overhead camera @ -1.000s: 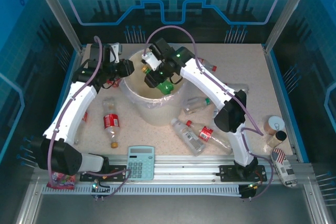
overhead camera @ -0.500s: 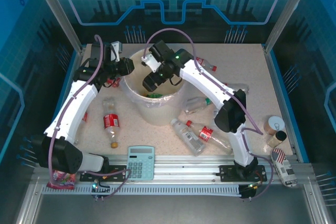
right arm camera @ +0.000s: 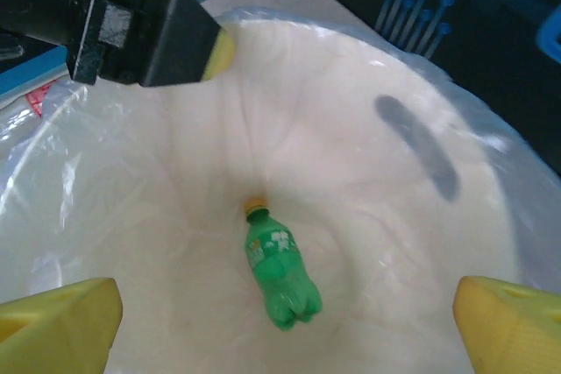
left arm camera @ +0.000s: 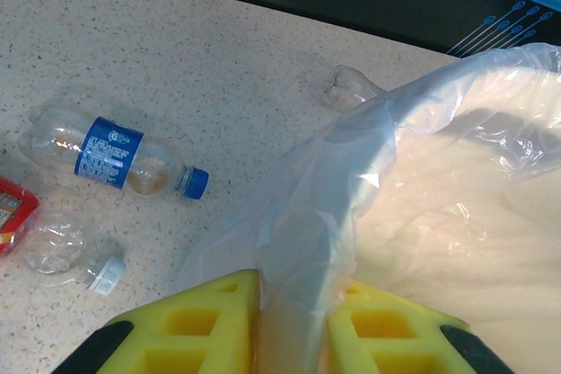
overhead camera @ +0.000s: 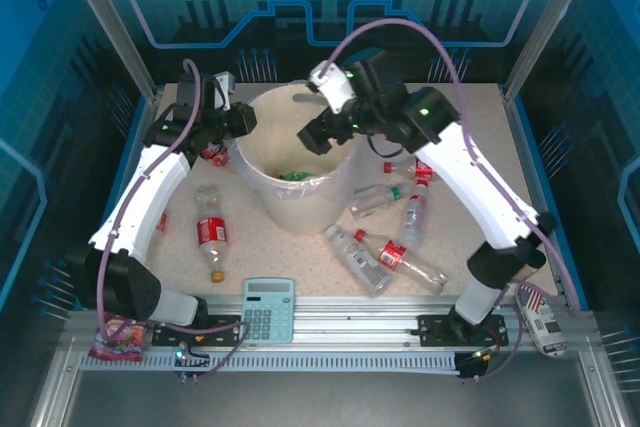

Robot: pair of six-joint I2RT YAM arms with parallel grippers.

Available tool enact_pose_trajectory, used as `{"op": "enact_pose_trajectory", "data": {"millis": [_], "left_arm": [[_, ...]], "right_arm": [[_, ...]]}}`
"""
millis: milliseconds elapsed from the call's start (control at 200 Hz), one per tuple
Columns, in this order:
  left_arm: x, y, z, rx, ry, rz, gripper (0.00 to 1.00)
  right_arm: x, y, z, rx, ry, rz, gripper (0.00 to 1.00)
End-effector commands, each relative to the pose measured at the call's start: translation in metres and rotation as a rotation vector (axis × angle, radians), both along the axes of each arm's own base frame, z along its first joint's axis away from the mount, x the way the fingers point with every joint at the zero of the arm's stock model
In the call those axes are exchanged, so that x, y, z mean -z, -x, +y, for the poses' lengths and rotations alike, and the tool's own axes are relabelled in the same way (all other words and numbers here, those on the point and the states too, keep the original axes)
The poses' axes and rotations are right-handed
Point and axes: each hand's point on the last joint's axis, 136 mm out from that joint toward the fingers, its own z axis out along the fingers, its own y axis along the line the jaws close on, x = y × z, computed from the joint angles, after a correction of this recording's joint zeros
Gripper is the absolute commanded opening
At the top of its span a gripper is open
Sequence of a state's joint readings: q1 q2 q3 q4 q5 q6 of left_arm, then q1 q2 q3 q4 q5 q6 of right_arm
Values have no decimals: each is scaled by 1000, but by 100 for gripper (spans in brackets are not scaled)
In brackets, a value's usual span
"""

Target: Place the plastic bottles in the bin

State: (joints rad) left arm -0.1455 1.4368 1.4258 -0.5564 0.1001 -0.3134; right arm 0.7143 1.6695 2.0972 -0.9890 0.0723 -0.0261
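Right wrist camera looks into the round cream-white plastic bin [right arm camera: 351, 111], where a green plastic bottle [right arm camera: 280, 276] lies on the bottom beneath the wide-open, empty right gripper [right arm camera: 285, 326]. Left wrist camera shows the left gripper [left arm camera: 294, 321] clamped on the bin's bag-lined rim, a blue-labelled clear bottle [left arm camera: 114, 157] lying on the speckled tabletop [left arm camera: 219, 67] nearby. Top external view adds red-capped clear bottles [overhead camera: 392, 252] strewn right of the bin.

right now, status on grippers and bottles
Left gripper shut on bin rim. Right gripper open over bin, empty. Green bottle inside. More bottles on table.
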Motion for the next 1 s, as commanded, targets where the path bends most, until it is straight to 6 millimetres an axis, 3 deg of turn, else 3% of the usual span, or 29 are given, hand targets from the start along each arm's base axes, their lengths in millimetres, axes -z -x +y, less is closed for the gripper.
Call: {"op": "enact_pose_trajectory", "data": {"millis": [0,85,205,360,535,620,780,996], "left_arm": [[-2,-13,8,-51,-31,-13,23],[-1,-15,11,-62,-46,-16,22],[-2,-16,11,-64,-50,-19,22],[-2,-16,10,-63,-40,-16,22],[1,-14,9,-58,-29,-27,22],[4,-13,8,-54,-23,-30,22],[5,-12,7,-44,-13,-27,24],[7,-12,10,-41,-9,-30,24]], "right_arm": [[3,-5,-58,189,-16,30,96],[26,-1,-108,340,-44,117,93],[79,14,-174,534,-36,260,92],[154,41,-218,681,16,424,91],[220,53,-225,756,-3,573,88],[246,55,-227,797,-18,640,82],[282,50,-223,815,-24,699,74],[317,38,-225,847,13,733,78]]}}
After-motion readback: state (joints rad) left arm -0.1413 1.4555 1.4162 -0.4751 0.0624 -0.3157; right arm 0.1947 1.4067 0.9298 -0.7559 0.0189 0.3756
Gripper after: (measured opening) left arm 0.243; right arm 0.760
